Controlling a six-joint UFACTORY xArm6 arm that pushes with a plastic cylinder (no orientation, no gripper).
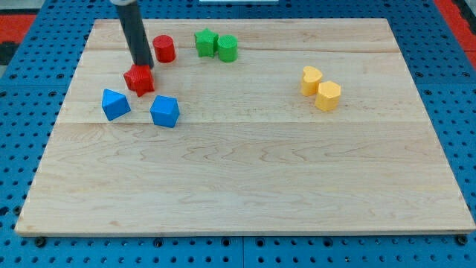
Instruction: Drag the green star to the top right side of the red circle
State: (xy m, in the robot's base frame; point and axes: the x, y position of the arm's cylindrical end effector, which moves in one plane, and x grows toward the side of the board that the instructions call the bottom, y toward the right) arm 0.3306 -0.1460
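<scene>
my tip (143, 66) meets the red block (139, 80), contact unclear.

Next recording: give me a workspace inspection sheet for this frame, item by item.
Surface: pale wooden board, flat, on a blue perforated base.
Job's things: green star block touching a green cylinder block; red circle block to their left.
Clutter: red faceted block, two blue faceted blocks, two yellow blocks touching.
End effector: my tip at the red faceted block's top edge, far from the star.
Cables: nothing seen.
Surroundings: red patches at top corners.
</scene>
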